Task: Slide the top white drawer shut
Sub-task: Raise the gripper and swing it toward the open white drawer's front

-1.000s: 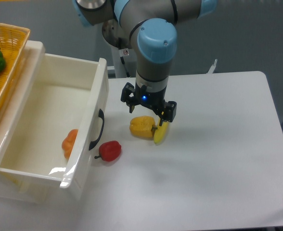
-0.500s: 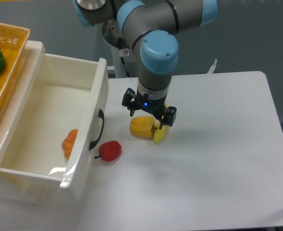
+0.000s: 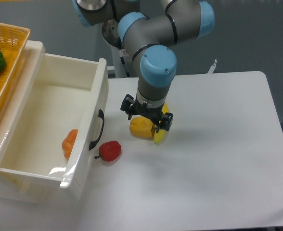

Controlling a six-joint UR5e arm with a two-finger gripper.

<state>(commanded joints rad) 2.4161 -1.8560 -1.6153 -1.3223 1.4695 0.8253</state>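
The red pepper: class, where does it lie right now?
The red pepper lies on the table, left of centre, just right of the top white drawer and its black handle.

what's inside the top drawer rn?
One orange pepper lies in the open top drawer, against the front panel. The rest of the visible floor is bare. The front corner below the panel's rim is hidden from this camera.
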